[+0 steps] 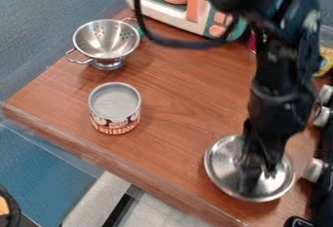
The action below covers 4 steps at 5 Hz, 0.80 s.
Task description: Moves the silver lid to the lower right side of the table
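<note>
The black gripper (259, 168) hangs down over the silver lid (229, 175), at the lower right of the camera view. Its lower end is at the lid's middle and covers the centre and part of the far rim. The round, shiny lid lies on the brown wooden table (185, 87), close to the front edge. Whether the gripper touches the lid's middle is hard to see.
A can (116, 108) stands on the left part of the table, with a metal colander (106, 41) behind it. At the back is a toy oven (175, 4). White knobs (315, 170) line the right side. The table's front edge runs below the lid.
</note>
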{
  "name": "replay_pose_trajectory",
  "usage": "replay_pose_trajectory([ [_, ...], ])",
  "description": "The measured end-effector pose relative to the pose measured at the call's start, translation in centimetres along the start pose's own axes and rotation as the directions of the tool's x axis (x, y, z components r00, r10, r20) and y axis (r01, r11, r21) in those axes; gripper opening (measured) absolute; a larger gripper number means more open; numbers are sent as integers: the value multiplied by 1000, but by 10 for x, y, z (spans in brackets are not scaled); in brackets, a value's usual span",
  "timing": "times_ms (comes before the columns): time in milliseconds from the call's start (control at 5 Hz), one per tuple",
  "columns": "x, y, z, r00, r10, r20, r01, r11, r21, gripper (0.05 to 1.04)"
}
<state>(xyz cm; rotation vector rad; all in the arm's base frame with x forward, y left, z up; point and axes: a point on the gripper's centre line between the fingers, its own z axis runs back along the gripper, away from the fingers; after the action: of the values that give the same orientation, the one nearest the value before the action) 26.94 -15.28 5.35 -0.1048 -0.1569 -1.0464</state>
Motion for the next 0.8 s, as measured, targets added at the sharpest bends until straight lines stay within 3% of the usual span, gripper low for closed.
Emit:
replay_pose_trajectory([
  [400, 2, 0, -13, 999, -25, -42, 27, 998, 57, 73],
  [600, -1, 0, -13, 998, -11, -67, 14, 999, 52, 220],
  [800, -6, -1, -10, 996, -17, -83, 20, 999, 35, 478],
])
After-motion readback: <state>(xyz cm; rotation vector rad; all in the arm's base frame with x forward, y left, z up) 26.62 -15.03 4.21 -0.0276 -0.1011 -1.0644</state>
